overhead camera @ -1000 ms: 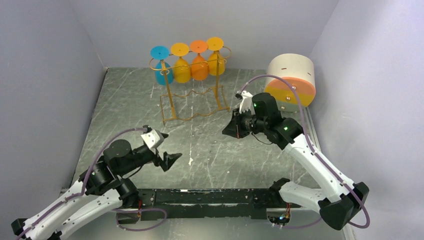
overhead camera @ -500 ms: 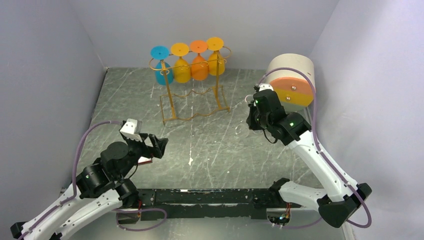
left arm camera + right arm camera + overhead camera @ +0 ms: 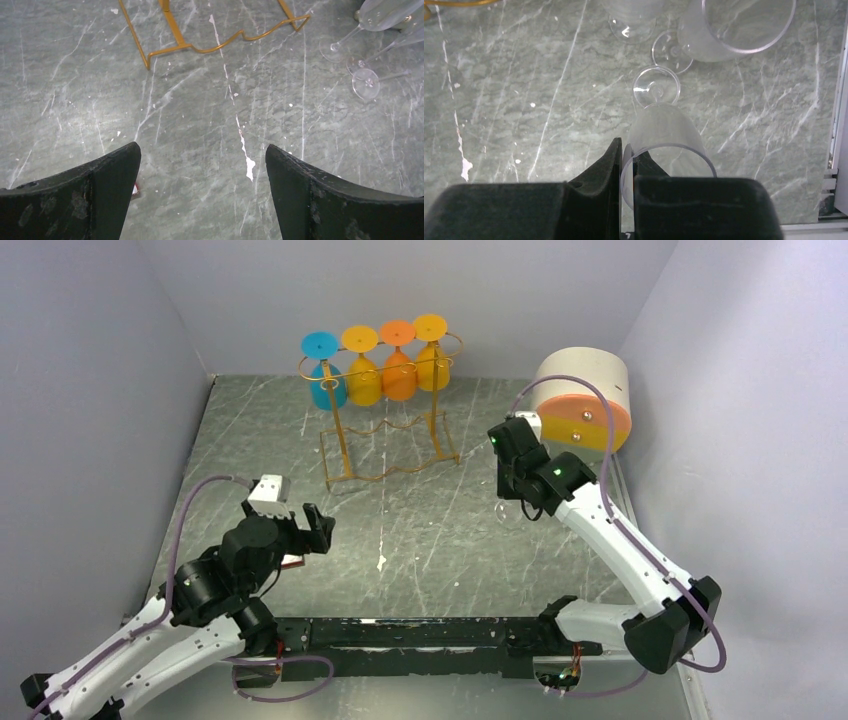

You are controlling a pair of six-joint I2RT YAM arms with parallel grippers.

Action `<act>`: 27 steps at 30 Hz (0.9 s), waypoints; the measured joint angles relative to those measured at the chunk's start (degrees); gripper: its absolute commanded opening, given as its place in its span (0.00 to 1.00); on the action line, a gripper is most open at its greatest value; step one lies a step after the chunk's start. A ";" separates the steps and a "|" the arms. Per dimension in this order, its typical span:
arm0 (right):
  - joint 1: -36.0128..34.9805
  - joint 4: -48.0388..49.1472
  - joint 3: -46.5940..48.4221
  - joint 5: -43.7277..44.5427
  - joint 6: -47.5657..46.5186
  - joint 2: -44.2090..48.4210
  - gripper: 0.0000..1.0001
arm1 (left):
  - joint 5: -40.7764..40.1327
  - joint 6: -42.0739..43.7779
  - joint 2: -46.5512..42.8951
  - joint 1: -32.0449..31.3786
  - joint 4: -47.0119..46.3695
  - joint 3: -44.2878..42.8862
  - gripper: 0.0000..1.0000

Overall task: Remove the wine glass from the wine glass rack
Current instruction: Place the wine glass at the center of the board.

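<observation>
Worktop: grey, marbled | wire rack stood at back | clear glasses stood right | round tub at far-right corner

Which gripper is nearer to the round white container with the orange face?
Right. The right gripper is just left of the container; the left gripper is far across the table, front left.

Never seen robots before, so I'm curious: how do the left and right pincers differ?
The left pincer gapes wide; the right pincer is pinched shut. The left pincer holds nothing above the table; the right pincer grips a clear glass by its rim. Both have black fingers.
</observation>
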State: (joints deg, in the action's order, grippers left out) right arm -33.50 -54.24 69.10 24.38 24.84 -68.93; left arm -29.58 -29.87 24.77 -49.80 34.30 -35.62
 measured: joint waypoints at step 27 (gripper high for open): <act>26.27 -0.66 2.08 -10.08 -5.16 -4.31 0.05 | -4.15 -4.24 -2.69 0.00 2.89 -0.55 0.99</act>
State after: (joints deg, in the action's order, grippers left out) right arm -7.22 -54.89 71.18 14.31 19.68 -73.23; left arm -33.74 -34.11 22.09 -49.80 37.19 -36.16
